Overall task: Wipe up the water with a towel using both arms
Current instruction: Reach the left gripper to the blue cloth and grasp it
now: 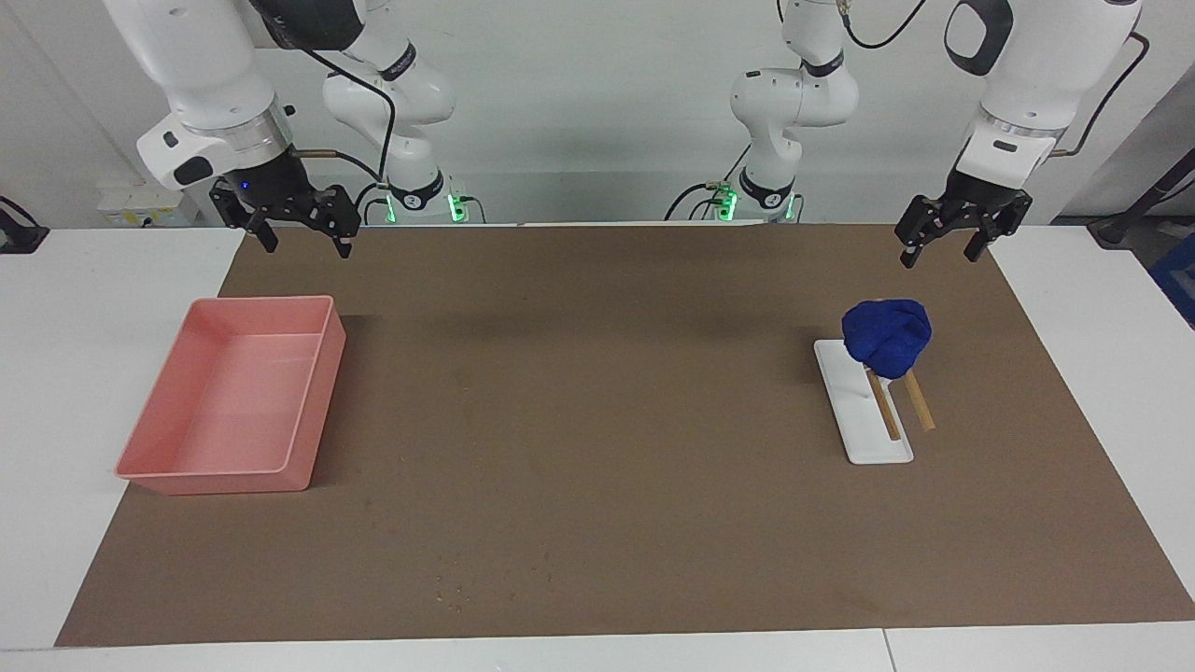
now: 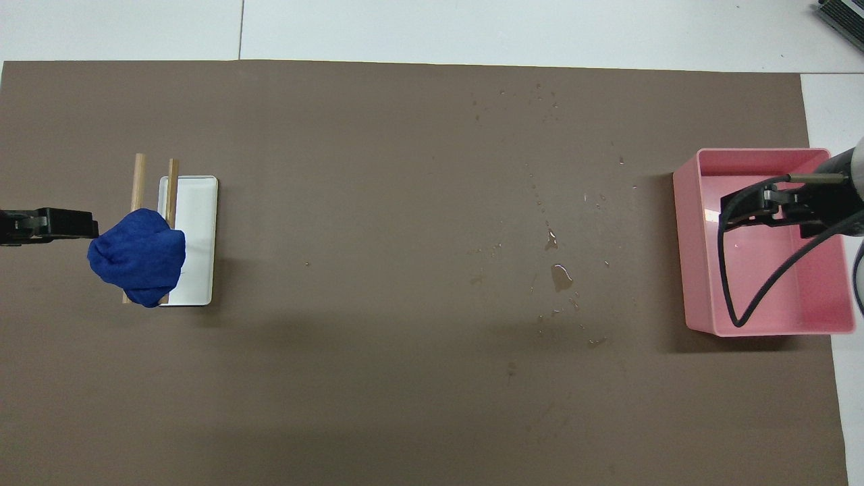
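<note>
1. My left gripper (image 1: 950, 245) hangs in the air at the upper right of the facing frame, jaws spread wide and holding nothing, above the mat's edge near the towel.
2. My right gripper (image 1: 297, 233) waits at the upper left, over the mat just above the pink tray (image 1: 149, 439), equally wide and empty.
3. The towel (image 1: 887, 337) sits right of centre, a lumpy blue bundle resting on two wooden sticks (image 1: 920, 403) and one end of a white tray (image 1: 854, 411).
4. It looks soft, light and squashy, I judge; nothing fragile, unlikely to slip.
5. I would pinch its crown, sinking deep into the folds so I lift cloth, not sticks.
6. The water (image 2: 560, 275) lies right of centre in the overhead frame, well apart from the towel.
</note>
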